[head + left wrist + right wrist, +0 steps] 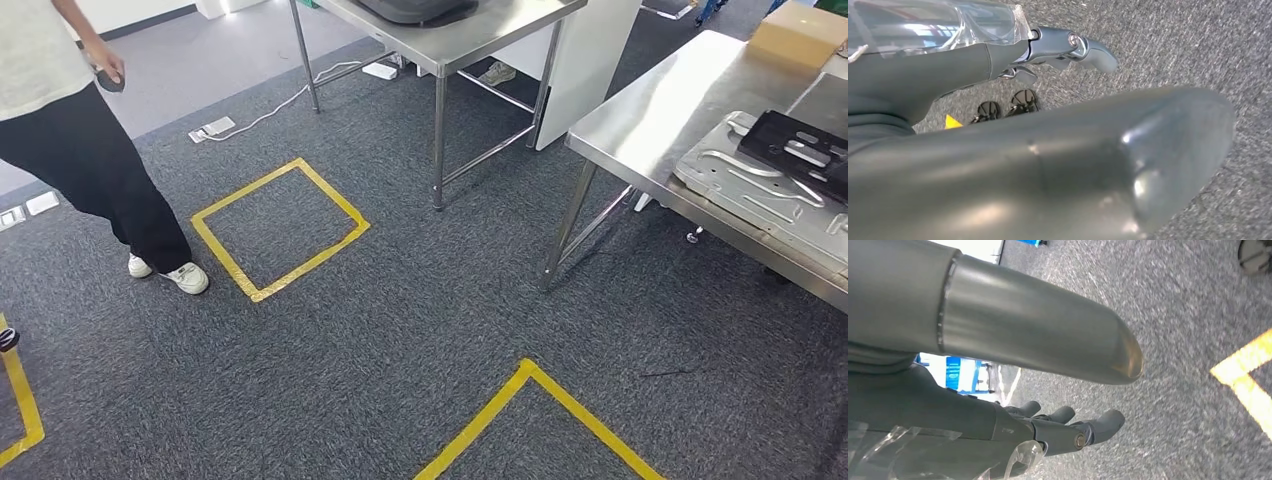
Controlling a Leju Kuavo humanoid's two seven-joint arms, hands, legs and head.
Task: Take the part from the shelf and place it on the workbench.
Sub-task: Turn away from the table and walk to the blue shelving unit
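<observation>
Hanging empty over grey carpet, the left hand [1068, 50] and right hand [1068, 430] hold nothing, fingers loosely apart. Beyond, on the steel workbench [650, 120], lies a black part [800, 150] atop a stamped metal panel [760, 190]: probably rigid, flat, best gripped by its edges.

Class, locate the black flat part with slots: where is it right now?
In the head view, the black flat slotted part lies at the far right on a grey stamped metal panel, atop the steel workbench, below the cardboard box.
</observation>
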